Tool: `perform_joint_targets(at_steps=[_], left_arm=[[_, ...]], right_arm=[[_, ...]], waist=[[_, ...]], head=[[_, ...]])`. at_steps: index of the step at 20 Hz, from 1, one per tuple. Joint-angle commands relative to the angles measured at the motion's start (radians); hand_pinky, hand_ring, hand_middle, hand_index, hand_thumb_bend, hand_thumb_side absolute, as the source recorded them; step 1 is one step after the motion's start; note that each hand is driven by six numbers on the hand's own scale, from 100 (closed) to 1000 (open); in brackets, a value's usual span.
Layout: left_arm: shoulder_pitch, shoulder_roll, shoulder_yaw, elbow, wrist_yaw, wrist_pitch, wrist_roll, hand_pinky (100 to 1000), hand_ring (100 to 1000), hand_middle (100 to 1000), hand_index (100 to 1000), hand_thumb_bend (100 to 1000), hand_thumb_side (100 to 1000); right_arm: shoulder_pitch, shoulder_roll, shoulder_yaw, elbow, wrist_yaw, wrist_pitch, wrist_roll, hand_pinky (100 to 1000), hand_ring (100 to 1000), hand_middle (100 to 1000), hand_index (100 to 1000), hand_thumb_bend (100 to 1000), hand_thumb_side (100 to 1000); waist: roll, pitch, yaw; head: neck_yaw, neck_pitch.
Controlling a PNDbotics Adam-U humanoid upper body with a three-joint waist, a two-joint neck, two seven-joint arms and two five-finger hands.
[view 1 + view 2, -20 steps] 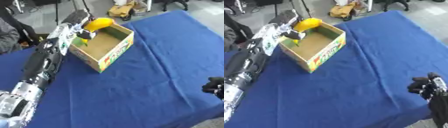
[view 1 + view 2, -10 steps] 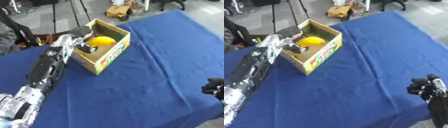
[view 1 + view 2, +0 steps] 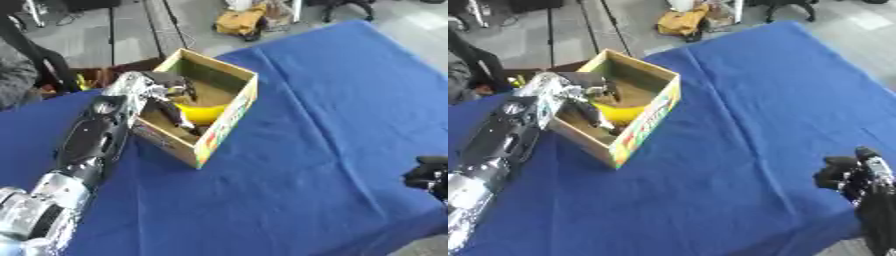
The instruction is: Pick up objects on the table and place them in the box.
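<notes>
An open cardboard box (image 3: 229, 119) with a printed front stands on the blue table at the upper left. A yellow, rounded object (image 3: 204, 113) lies on the box floor. My left arm comes in from the lower left, and my left hand (image 3: 164, 86) is over the box's left wall. Its fingers (image 3: 174, 113) reach slantwise down into the box and rest beside the yellow object without closing round it. At the lower right edge my right hand (image 3: 857, 174) idles, relaxed with its fingers level, far from the box.
The blue cloth (image 3: 324, 100) covers the table, whose far edge runs just behind the box. Beyond that edge, on the floor, lie a yellow bag (image 3: 241, 21) and dark stands. At the far left edge there is a dark shape (image 3: 22, 65).
My left hand has come down from above the box with the yellow object, which now lies inside on the floor. The fingers have straightened beside it. The right hand stays put.
</notes>
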State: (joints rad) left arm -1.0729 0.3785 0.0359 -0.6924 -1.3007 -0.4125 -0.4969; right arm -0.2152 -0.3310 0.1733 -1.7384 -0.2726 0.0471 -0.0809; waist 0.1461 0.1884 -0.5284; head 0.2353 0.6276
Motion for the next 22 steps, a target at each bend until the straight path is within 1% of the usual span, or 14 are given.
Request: perform_joint_targets(at_steps=[1, 3, 5, 6, 7, 9, 10, 12, 13, 17, 20, 22], left_arm=[[-0.017, 0.028, 0.016, -0.047, 0.024, 0.01, 0.055, 905, 857, 838, 832, 936, 916], [-0.015, 0.03, 0.015, -0.058, 0.034, 0.018, 0.107, 899, 851, 832, 827, 934, 921], [-0.013, 0.03, 0.01, -0.057, 0.036, 0.021, 0.137, 899, 851, 832, 827, 934, 921], [-0.015, 0.032, 0.011, -0.057, 0.037, 0.021, 0.146, 849, 791, 735, 764, 856, 931], [-0.026, 0.035, 0.022, -0.069, 0.044, 0.015, 0.158, 842, 783, 720, 753, 842, 930], [-0.032, 0.044, 0.059, -0.109, 0.069, -0.007, 0.186, 807, 746, 664, 716, 753, 905], [-0.028, 0.05, 0.075, -0.134, 0.085, -0.014, 0.202, 777, 718, 629, 695, 625, 871], [-0.012, 0.061, 0.109, -0.186, 0.117, -0.023, 0.234, 749, 695, 607, 685, 522, 839], [0.0, 0.064, 0.125, -0.213, 0.133, -0.025, 0.251, 735, 687, 602, 680, 484, 824], [0.076, 0.058, 0.19, -0.314, 0.196, -0.023, 0.313, 704, 674, 594, 670, 423, 798], [0.151, 0.045, 0.207, -0.391, 0.243, -0.013, 0.36, 689, 668, 588, 669, 394, 803], [0.199, 0.027, 0.213, -0.439, 0.273, 0.008, 0.39, 681, 662, 584, 670, 388, 812]], right_arm=[[-0.006, -0.014, -0.003, -0.01, 0.011, -0.001, 0.003, 662, 615, 523, 657, 100, 955], [-0.005, -0.015, -0.004, -0.01, 0.011, -0.001, 0.003, 662, 615, 523, 657, 100, 954], [-0.004, -0.015, -0.004, -0.01, 0.01, -0.001, 0.003, 662, 615, 523, 657, 100, 954], [-0.003, -0.015, -0.004, -0.01, 0.01, -0.001, 0.003, 662, 615, 523, 657, 100, 954], [0.001, -0.016, -0.005, -0.008, 0.01, 0.0, 0.002, 662, 615, 523, 657, 100, 954], [0.009, -0.018, -0.01, -0.008, 0.008, -0.002, -0.001, 662, 615, 523, 657, 100, 953], [0.012, -0.02, -0.012, -0.008, 0.008, -0.003, -0.003, 662, 615, 523, 657, 100, 952], [0.02, -0.021, -0.019, -0.008, 0.008, -0.004, -0.01, 662, 615, 523, 657, 100, 952], [0.024, -0.021, -0.022, -0.007, 0.007, -0.005, -0.013, 662, 615, 523, 657, 100, 952], [0.045, -0.018, -0.032, -0.008, 0.007, -0.009, -0.023, 662, 615, 523, 656, 100, 950], [0.059, -0.018, -0.038, -0.014, 0.006, -0.013, -0.029, 662, 615, 523, 656, 100, 949], [0.069, -0.02, -0.043, -0.02, 0.007, -0.016, -0.033, 661, 615, 523, 656, 100, 948]], waist=[[-0.015, -0.02, 0.003], [-0.017, -0.021, 0.005], [-0.017, -0.021, 0.006], [-0.019, -0.023, 0.008], [-0.023, -0.028, 0.02], [-0.03, -0.035, 0.047], [-0.032, -0.038, 0.06], [-0.037, -0.044, 0.097], [-0.041, -0.047, 0.114], [-0.06, -0.057, 0.182], [-0.072, -0.064, 0.22], [-0.077, -0.065, 0.245]], head=[[0.003, 0.005], [0.002, 0.005], [0.002, 0.006], [0.002, 0.007], [-0.003, 0.01], [-0.012, 0.014], [-0.015, 0.016], [-0.024, 0.021], [-0.03, 0.023], [-0.055, 0.028], [-0.066, 0.034], [-0.074, 0.035]])
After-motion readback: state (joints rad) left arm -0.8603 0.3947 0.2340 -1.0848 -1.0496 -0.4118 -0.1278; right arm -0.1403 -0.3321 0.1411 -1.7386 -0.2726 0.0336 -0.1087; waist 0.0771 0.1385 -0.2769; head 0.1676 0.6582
